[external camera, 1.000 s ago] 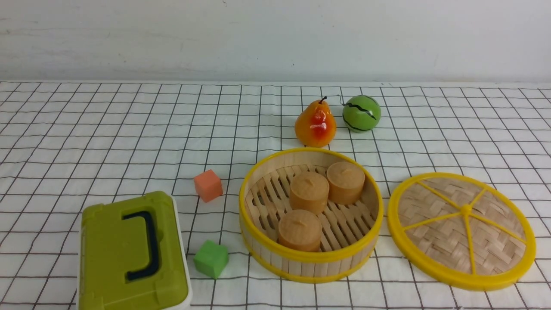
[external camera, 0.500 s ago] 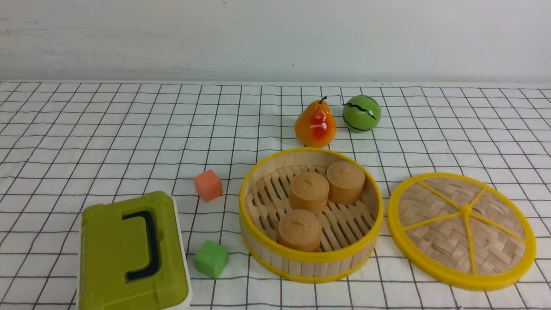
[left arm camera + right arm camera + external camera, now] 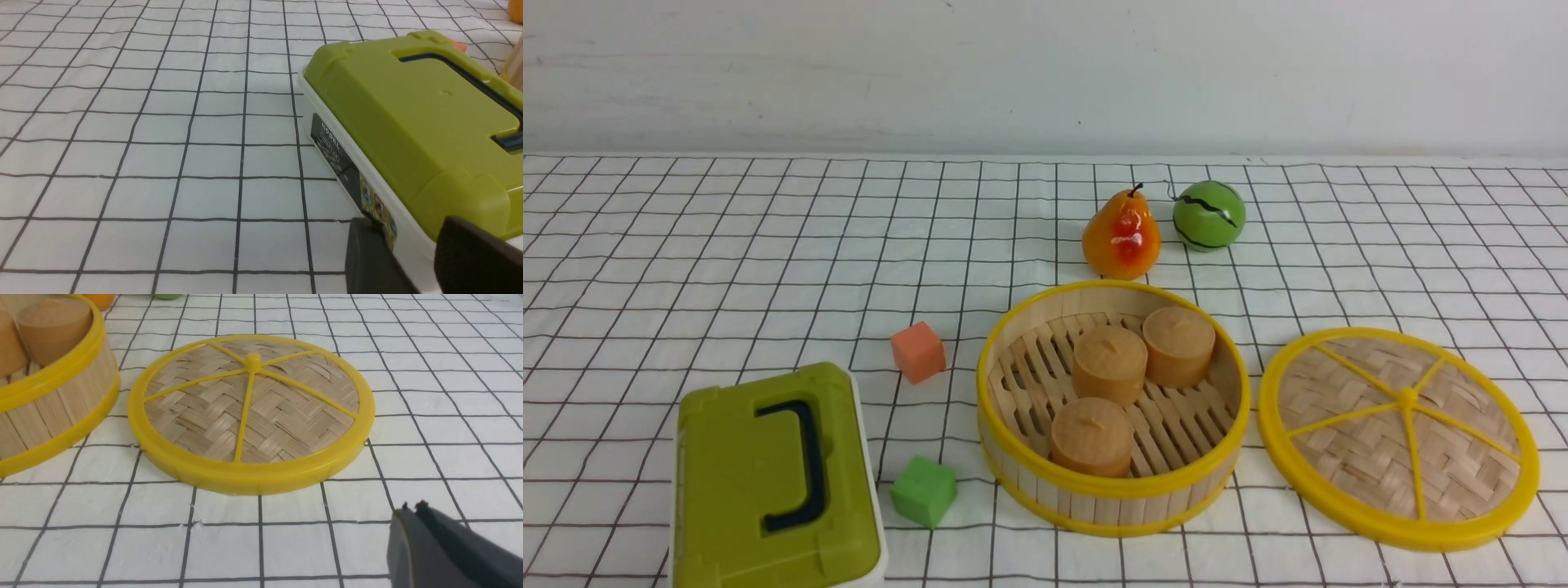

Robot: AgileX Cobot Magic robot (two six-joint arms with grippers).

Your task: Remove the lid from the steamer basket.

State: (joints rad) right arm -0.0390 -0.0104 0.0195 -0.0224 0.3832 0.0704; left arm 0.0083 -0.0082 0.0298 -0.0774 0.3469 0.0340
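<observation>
Lying flat on the desk at the robot's right, the lid (image 3: 212, 424) is just beside the steamer basket (image 3: 1123, 486) and already off it, so the task looks done. It should handle as a light, fairly stiff disc: the yellow plastic rim is probably firm and a bit slippery, while the woven bamboo middle may flex or fray if pressed hard. The small centre knob (image 3: 253, 362) seems the best place to take hold, pinched from both sides and lifted straight up; the thick rim could serve as a second choice, though a one-sided grip there might let the disc tip.

The right tool (image 3: 412, 505) has its fingertips pressed together, apart from the lid and with nothing in them. The left tool (image 3: 408, 220) stands spread near the olive-green box (image 3: 743, 482), with nothing between its fingers.

The basket is open, with three small tan pots (image 3: 1109, 359) on its slats. Behind it stand a glossy pear (image 3: 1121, 237) and a striped green ball (image 3: 1209, 216); a coral block (image 3: 918, 353) and a green block (image 3: 924, 491) sit between the box and basket.

The desk (image 3: 768, 286) wears a white, black-gridded cover, faintly wrinkled. Beyond rises a plain pale wall (image 3: 1045, 77) with light scuffs.
</observation>
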